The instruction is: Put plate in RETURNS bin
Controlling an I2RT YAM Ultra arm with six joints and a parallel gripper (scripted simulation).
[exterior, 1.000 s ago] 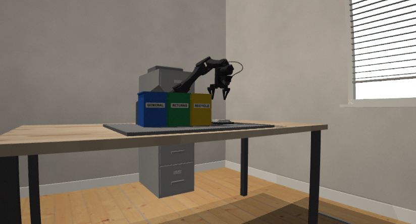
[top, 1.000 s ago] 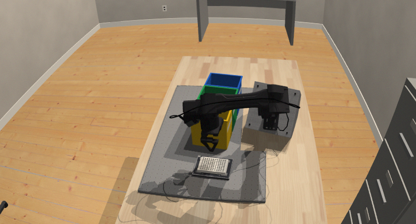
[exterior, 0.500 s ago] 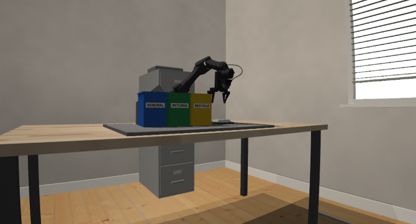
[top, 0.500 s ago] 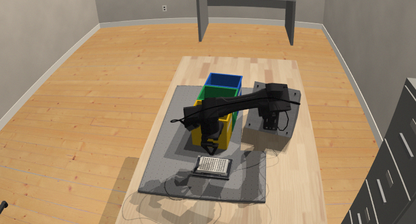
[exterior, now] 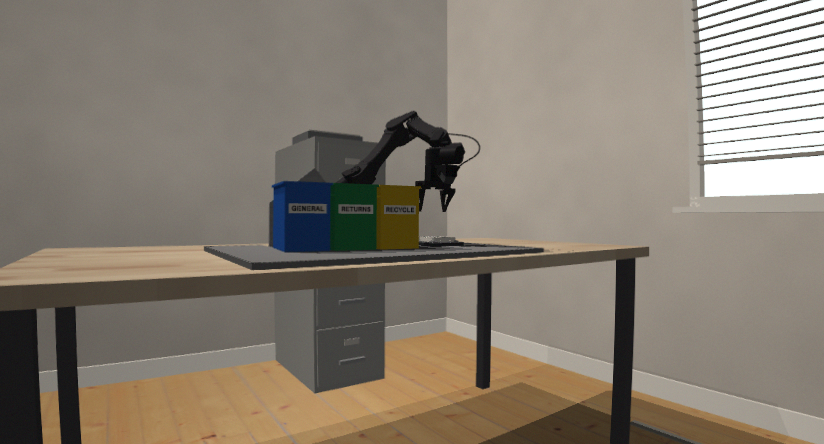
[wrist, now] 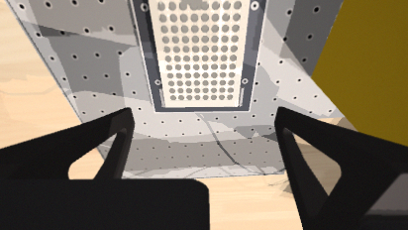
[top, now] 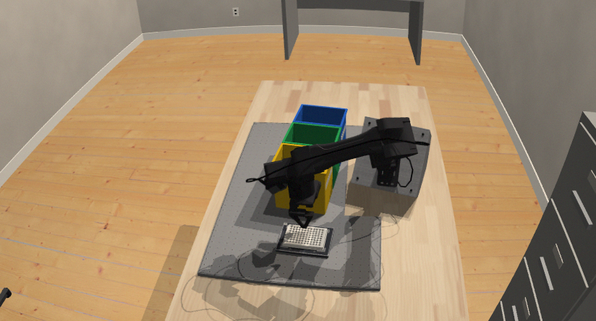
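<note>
The white 96-well plate (top: 303,236) lies flat in its dark plate nest (top: 304,240) on the grey perforated mat, in front of the bins. It also shows in the wrist view (wrist: 200,52) and, edge-on, in the exterior view (exterior: 441,241). My gripper (top: 301,218) hangs above the plate's near-bin end, fingers pointing down, open and empty. In the side view my gripper (exterior: 433,200) is well above the plate, level with the bin tops. The green RETURNS bin (exterior: 353,217) stands upright, the middle of the three bins.
The blue GENERAL bin (exterior: 301,216) and yellow RECYCLE bin (exterior: 397,217) flank the green one, all touching in a row. The yellow bin (wrist: 366,64) is close beside my gripper. The arm's grey base block (top: 390,160) stands to the right of the bins.
</note>
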